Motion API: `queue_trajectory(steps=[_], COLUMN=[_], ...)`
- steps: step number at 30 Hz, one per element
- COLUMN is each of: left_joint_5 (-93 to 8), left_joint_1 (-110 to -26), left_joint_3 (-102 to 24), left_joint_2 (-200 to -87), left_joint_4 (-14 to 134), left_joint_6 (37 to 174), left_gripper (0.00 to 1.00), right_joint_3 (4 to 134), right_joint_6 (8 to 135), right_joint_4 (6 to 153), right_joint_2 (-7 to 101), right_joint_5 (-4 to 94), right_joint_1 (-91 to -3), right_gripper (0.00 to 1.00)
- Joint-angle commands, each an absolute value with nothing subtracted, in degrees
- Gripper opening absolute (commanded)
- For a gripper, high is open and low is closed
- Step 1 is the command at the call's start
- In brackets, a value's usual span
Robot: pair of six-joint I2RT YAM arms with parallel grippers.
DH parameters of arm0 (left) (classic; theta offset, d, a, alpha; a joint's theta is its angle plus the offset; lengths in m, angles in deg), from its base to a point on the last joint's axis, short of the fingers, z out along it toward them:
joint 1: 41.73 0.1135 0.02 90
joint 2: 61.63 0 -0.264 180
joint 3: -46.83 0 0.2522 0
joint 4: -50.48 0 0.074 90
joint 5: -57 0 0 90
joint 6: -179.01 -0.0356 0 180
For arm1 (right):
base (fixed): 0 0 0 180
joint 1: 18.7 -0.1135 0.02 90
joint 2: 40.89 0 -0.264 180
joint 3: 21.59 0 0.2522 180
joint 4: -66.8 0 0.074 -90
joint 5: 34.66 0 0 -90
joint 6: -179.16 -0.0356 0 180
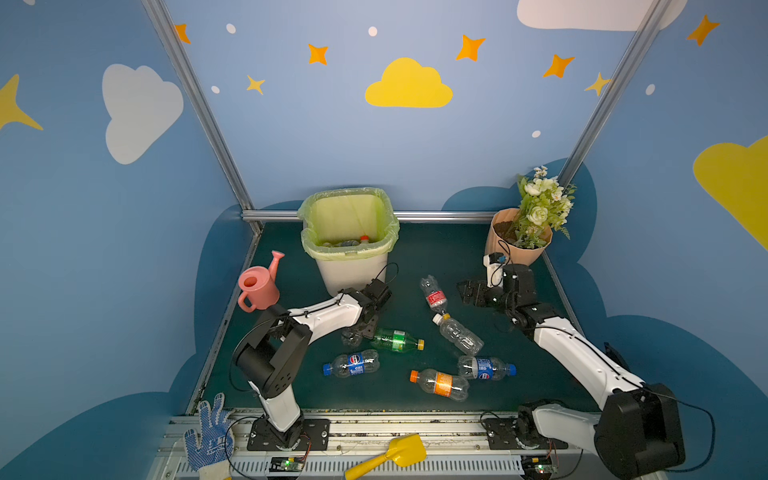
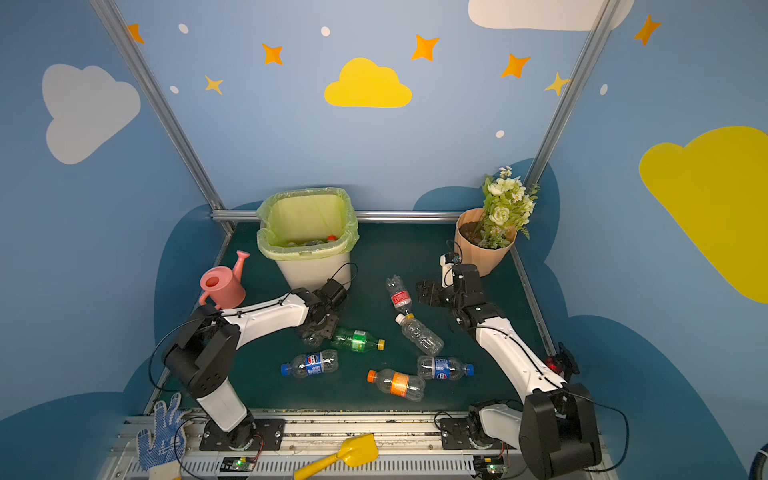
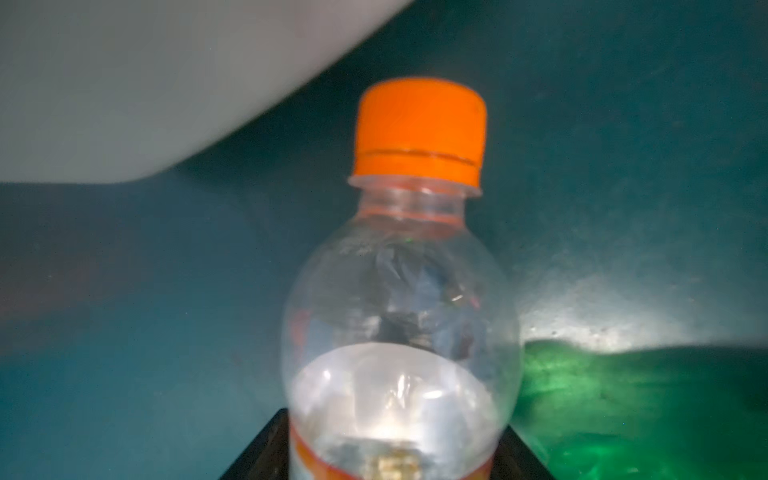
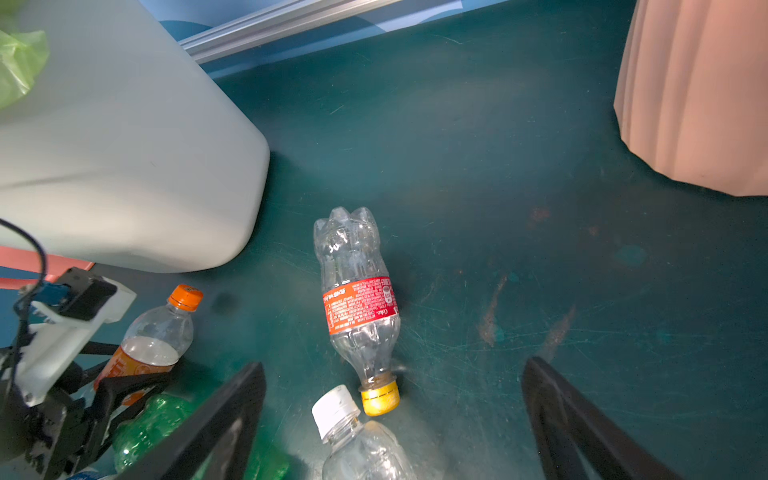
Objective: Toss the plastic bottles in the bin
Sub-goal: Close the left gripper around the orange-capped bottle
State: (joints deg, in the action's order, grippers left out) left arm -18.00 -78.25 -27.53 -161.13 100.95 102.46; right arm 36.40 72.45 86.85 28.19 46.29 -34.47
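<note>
The left hand [image 1: 362,330] is lowered to the tabletop [image 1: 424,253] just in front of the bin [image 1: 353,272]. Its jaws flank the labelled body of an orange-capped bottle [image 3: 399,324] lying there; whether they already clamp it cannot be told. The step in hand appears to be the grasp of 1 bottle. The next move calls for a firm closure, a lift above the lined top of the bin, then release over the opening, where some bottles [image 1: 353,242] already lie. The green bottle [image 1: 395,340] lies just beside this hand and may be nudged. The right hand [image 1: 471,293] is empty, jaws wide apart, near the red-labelled bottle [image 4: 359,303], its likely pick. 4 more bottles [image 1: 442,384] lie on the tabletop nearer the arm bases.
</note>
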Motion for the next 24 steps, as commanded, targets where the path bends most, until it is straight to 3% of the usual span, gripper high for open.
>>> queue_trajectory(steps=[1, 6, 24], left_joint_5=[-18.98, -19.11, -13.25], left_joint_1=[-78.0, -78.08, -82.95], left_joint_3=[-29.02, -30.13, -29.2], left_joint_2=[-162.21, -163.77, -152.83], left_joint_4=[102.63, 103.55, 100.54], left_joint_6=[101.42, 100.78, 97.24], left_gripper=[0.67, 0.55, 0.43], right_joint_3=[35.78, 35.94, 35.97], right_joint_6=[72.44, 72.38, 72.7], right_joint_4=[86.81, 86.72, 86.53], right_joint_2=[27.75, 27.87, 27.59], right_joint_5=[45.85, 45.5, 44.97], right_joint_1=[-34.08, -33.8, -33.42], right_gripper=[0.96, 0.96, 0.96])
